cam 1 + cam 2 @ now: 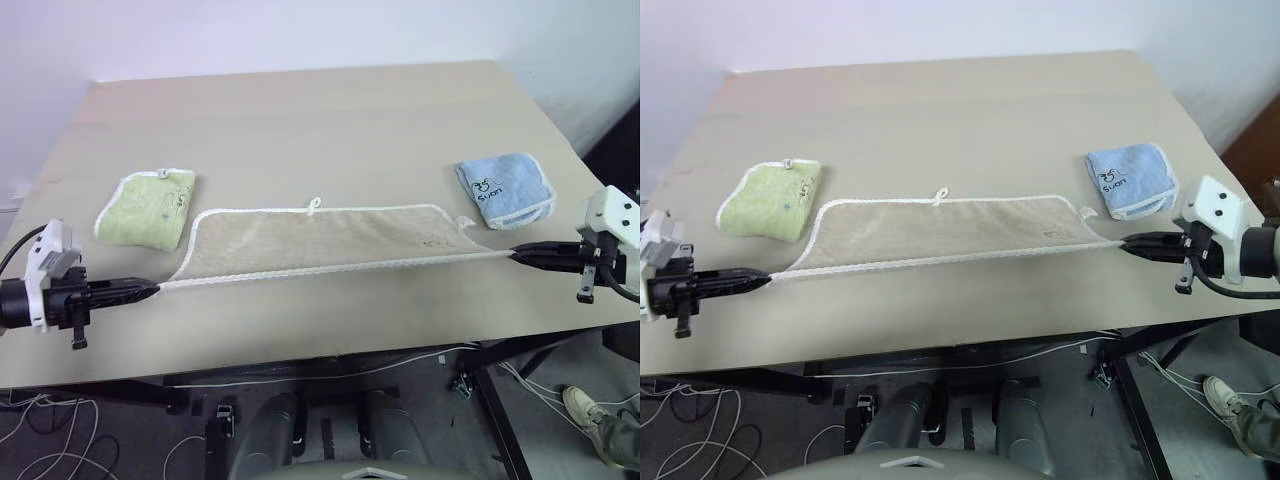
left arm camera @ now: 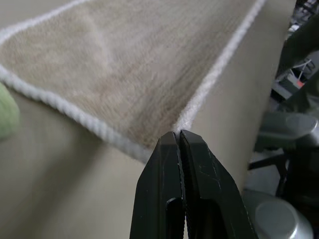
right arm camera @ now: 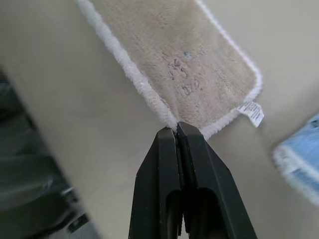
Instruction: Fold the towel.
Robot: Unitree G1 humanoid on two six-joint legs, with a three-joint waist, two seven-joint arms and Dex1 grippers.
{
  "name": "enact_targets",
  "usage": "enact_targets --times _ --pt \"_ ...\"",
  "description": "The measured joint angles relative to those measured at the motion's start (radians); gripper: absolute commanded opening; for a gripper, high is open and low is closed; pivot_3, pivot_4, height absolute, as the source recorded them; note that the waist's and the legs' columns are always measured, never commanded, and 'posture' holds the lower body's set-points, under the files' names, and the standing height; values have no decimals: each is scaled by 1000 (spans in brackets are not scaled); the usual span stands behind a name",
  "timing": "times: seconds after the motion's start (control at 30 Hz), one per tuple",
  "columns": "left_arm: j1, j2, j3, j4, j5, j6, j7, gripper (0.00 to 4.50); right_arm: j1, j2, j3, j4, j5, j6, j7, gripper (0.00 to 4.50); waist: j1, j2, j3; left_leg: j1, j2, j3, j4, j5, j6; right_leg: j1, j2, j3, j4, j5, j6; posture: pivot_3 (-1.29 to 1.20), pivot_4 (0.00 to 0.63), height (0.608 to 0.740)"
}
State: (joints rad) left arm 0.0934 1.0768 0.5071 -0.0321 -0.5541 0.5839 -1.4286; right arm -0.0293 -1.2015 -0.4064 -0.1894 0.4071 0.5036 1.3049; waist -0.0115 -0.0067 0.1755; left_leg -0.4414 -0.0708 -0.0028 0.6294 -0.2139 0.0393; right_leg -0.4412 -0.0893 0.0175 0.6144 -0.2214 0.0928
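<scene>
Table [image 1: 300, 110]: towel [image 1: 320, 240] corners pinched by both end effectors.

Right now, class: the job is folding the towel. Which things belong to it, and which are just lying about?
Belonging: beige towel; left gripper and right gripper, each shut on a near corner.

Lying about: green folded towel; blue folded towel.

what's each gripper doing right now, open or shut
left gripper: shut on a near corner of the towel.
right gripper: shut on the other near corner.
</scene>
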Motion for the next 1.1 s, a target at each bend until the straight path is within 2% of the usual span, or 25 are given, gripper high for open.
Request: enact_targets --times 0.2,0.3,0.37,0.53,0.63,0.77,0.9,1.0,1.1 --pt "131 3 92 -11 2 17 10 42 110 -9 -63 -66 9 16 74 0 0 0 0 0 0 0 0 0 0 0 0 0 -1 0 0 0 150 740" --pt "179 5 134 -11 1 22 1 42 119 -34 -76 -75 10 11 107 0 -1 0 0 0 0 0 0 0 0 0 0 0 -1 0 0 0 150 740" --pt "170 3 139 -13 -8 21 -3 42 68 -35 -62 -80 23 13 104 0 -2 1 0 0 0 0 0 0 0 0 0 0 -1 0 0 0 150 740" --pt "58 -30 99 -114 -135 94 9 42 -60 -29 31 -69 38 -6 61 0 1 1 0 0 0 1 0 0 0 0 -1 -2 -2 0 0 0 150 740" --pt "66 -24 29 -132 -131 89 -22 622 -62 -4 89 -46 25 -23 43 0 -2 1 0 -1 0 2 -1 0 0 -1 -1 -2 -2 -1 -1 0 150 740" --pt "56 -28 -27 -148 -125 50 -39 1964 -72 19 126 -41 16 -41 17 0 -2 2 -1 -1 0 2 -1 0 0 -1 -1 -2 -2 -1 -1 0 150 740" --pt "25 -61 -114 -119 -33 -140 -56 3368 -94 38 146 -40 7 -60 -4 0 -1 2 -1 -1 0 2 -1 0 0 0 -2 -2 -2 -1 -1 0 150 740" --pt "-57 -135 -171 -28 77 -404 -52 4426 -103 49 162 -34 4 -70 -17 0 4 4 -2 -1 0 2 0 0 0 0 -2 -2 -2 -1 -1 0 150 740" --pt "-105 -202 -214 22 120 -552 -33 4468 -112 55 176 -31 1 -74 -31 0 3 4 -2 -1 0 2 1 0 0 0 -2 -2 -2 0 -1 0 150 740"
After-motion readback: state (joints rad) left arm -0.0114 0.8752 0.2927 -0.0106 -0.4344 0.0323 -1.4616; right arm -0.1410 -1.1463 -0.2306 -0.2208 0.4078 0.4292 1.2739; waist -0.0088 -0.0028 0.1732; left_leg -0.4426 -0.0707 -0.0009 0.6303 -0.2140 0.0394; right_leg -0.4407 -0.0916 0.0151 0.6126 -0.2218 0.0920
